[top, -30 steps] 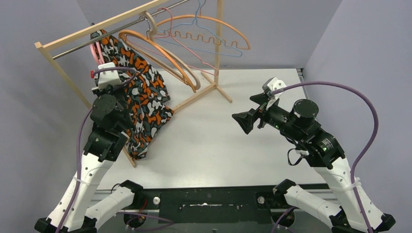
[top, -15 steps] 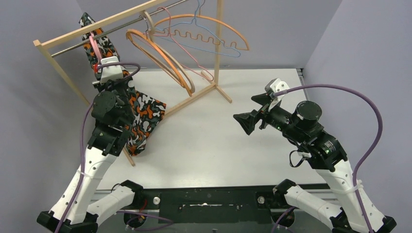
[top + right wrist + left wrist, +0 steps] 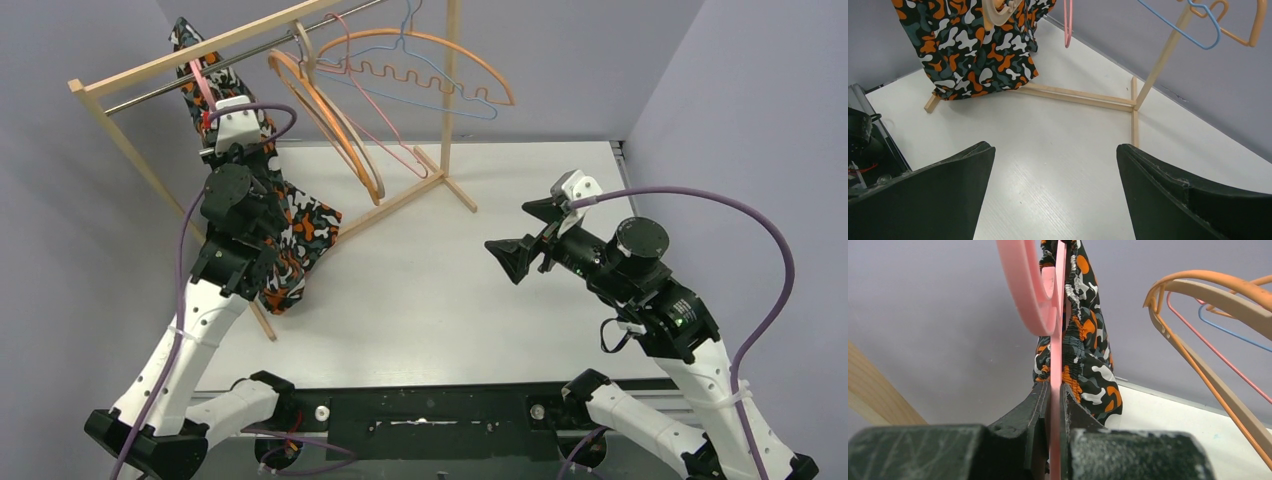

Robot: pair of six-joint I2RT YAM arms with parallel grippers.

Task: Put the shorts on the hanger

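Note:
The camouflage shorts (image 3: 290,235) hang over the thick pink hanger (image 3: 200,80) at the left end of the wooden rack, their top above the rail. My left gripper (image 3: 212,128) is shut on the hanger's flat pink plastic (image 3: 1055,365); the chunky hook (image 3: 1023,285) curves up just ahead and the shorts (image 3: 1088,345) drape on the hanger's right side. My right gripper (image 3: 505,260) is open and empty above the table's middle, apart from the rack. In the right wrist view its jaws stand wide apart, with the shorts (image 3: 973,50) hanging at the far left.
The wooden rack (image 3: 130,78) with a metal rail stands at the back left, its base (image 3: 1083,97) on the table. Orange hangers (image 3: 330,120) and thin pink and blue wire hangers (image 3: 420,85) hang from the rail to the right of the shorts. Grey walls close in on both sides.
My left gripper has risen and moved back towards the rail, lifting the pink hanger and shorts higher. The orange hangers swung. My right arm drifted slightly right.

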